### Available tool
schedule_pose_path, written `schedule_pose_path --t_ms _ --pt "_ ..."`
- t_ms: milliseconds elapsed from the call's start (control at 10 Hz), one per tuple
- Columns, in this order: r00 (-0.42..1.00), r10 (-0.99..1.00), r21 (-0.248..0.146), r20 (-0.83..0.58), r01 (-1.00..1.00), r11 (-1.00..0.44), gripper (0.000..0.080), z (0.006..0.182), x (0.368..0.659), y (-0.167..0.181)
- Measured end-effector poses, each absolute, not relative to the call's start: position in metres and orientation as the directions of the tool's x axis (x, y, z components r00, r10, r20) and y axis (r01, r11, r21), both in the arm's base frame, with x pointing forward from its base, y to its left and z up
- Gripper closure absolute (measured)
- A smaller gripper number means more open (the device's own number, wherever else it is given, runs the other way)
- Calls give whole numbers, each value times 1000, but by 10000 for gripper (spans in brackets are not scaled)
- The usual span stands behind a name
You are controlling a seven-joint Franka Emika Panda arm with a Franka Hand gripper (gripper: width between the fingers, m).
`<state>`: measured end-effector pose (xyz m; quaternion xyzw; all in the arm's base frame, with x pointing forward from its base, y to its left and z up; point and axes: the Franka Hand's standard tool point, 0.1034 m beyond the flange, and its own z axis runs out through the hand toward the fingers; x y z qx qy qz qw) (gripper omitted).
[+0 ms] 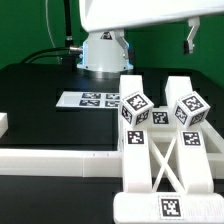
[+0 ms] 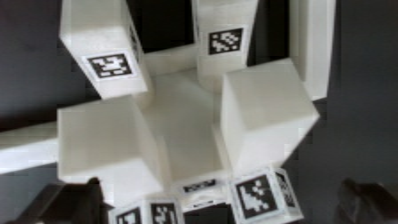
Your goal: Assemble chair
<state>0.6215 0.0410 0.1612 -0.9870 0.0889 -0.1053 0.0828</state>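
White plastic chair parts sit bunched at the table's near edge, the arm raised above them.

The gripper [image 2: 199,196] hangs spread wide and holds nothing (both fingers show at the top of the exterior view). Beneath it lie the flat cross-braced panel [image 1: 165,158], two tagged cubes [image 1: 136,104] on square legs [image 1: 180,92], all close against the border rail [image 1: 50,160]; the marker board [image 1: 92,100] lies behind. The step looks like an approach before a grasp, though which part is aimed at I cannot tell. Next: descend, straddle one part, close.
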Motion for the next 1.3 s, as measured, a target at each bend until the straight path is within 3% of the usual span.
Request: schedule_pose_path --t_ms 300,600,800,1300 --pt "965 -184 -178 189 -151 -972 150 156 621 40" --pt "973 -30 -129 231 0 -992 150 143 635 36" --pt "972 -12 -123 235 17 -992 150 140 635 37" --pt "961 -72 -120 268 -41 -992 150 123 611 31"
